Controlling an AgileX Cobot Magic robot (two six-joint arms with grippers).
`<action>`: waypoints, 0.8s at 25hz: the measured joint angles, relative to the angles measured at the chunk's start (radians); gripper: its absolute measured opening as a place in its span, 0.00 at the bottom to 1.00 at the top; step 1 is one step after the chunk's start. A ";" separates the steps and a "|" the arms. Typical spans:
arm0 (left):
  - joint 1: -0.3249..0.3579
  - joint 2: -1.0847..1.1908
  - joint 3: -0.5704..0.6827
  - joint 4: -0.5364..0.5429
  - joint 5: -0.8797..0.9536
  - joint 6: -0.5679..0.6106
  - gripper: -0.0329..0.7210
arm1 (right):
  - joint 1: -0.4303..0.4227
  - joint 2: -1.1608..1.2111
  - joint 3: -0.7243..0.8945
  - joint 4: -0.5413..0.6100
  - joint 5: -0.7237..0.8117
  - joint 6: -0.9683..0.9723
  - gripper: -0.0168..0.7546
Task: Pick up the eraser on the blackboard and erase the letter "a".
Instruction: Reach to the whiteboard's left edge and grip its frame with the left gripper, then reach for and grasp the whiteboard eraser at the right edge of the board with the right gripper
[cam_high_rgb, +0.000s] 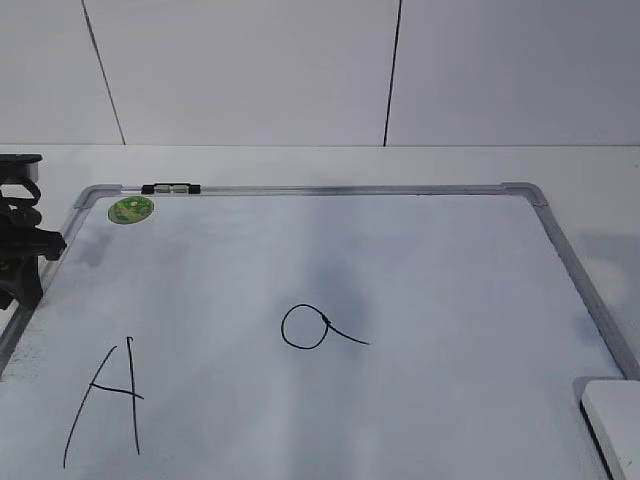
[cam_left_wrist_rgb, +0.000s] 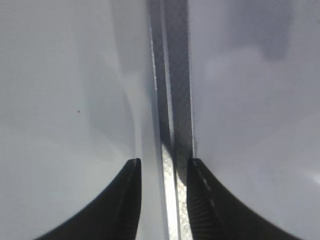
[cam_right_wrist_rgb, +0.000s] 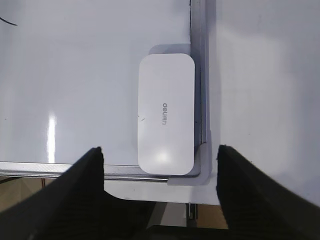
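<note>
The blackboard (cam_high_rgb: 420, 260) is a white dry-erase board with a grey frame, lying flat on the table. The letter "a" (cam_high_rgb: 312, 328) is drawn near its middle. The eraser (cam_right_wrist_rgb: 166, 114), a white rounded block, lies in the board's near right corner; its edge also shows in the exterior view (cam_high_rgb: 615, 420). My right gripper (cam_right_wrist_rgb: 160, 155) is open and empty, above the eraser's near end and not touching it. My left gripper (cam_left_wrist_rgb: 164, 162) is open and empty, over the board's left frame rail (cam_left_wrist_rgb: 172, 100); the left arm (cam_high_rgb: 22, 235) shows at the left edge.
A larger capital A (cam_high_rgb: 105, 405) is drawn at the board's near left. A round green sticker (cam_high_rgb: 130, 209) and a small black-and-silver marker (cam_high_rgb: 170, 187) sit at the far left corner. The grey corner piece (cam_right_wrist_rgb: 202, 170) and the table edge lie just on the near side of the eraser.
</note>
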 joint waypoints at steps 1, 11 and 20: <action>0.000 0.001 0.000 0.000 -0.005 0.000 0.35 | 0.000 0.000 0.000 0.000 0.000 0.000 0.72; 0.000 0.001 0.000 0.005 -0.030 0.000 0.35 | 0.000 0.000 0.000 0.000 0.000 0.000 0.72; 0.000 0.005 0.000 0.008 -0.033 0.000 0.35 | 0.000 0.000 0.000 0.000 0.000 0.000 0.72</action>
